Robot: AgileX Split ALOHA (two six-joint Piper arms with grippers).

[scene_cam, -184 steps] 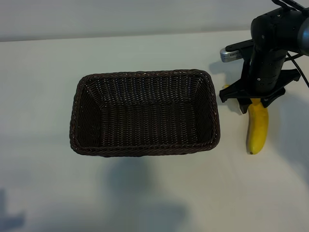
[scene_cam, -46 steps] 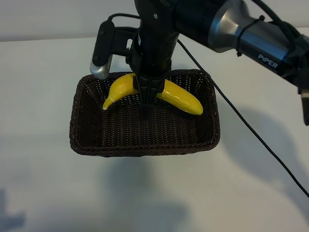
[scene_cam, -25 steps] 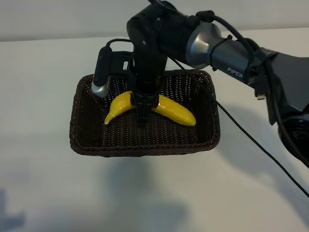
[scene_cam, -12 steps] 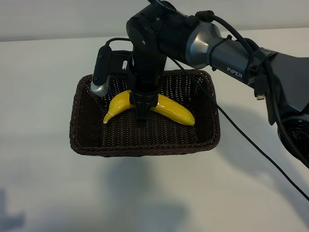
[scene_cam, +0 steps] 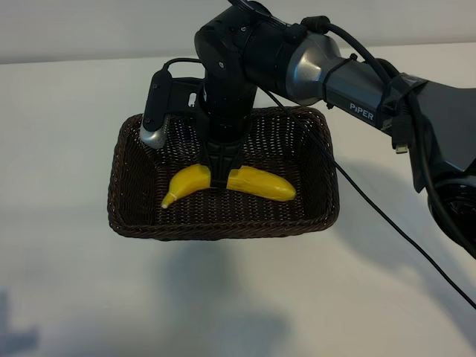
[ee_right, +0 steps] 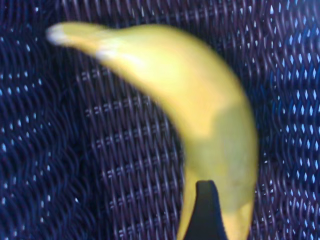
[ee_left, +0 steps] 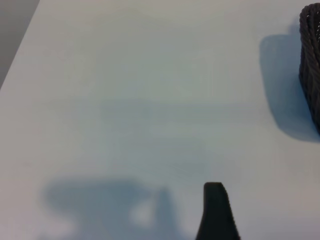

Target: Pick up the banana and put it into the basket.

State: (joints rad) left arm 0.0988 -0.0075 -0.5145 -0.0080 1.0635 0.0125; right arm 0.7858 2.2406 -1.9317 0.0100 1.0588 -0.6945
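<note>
My right gripper (scene_cam: 218,178) hangs inside the dark brown rectangular woven wicker basket (scene_cam: 134,223), pointing steeply down, fingers parted and nothing pinched between them. The smooth, bright yellow curved banana (scene_cam: 256,183) lies free on the woven floor directly under me, toward the basket's near wall, its thin end pointing to the left side of the exterior view and its blunt end to the right; in my wrist view the banana (ee_right: 200,115) fills the shot over the weave. My left gripper (ee_left: 216,212) rests parked off to the side over the bare white table (ee_left: 125,100), jaws spread, a corner of the basket (ee_left: 311,60) just visible from there.
</note>
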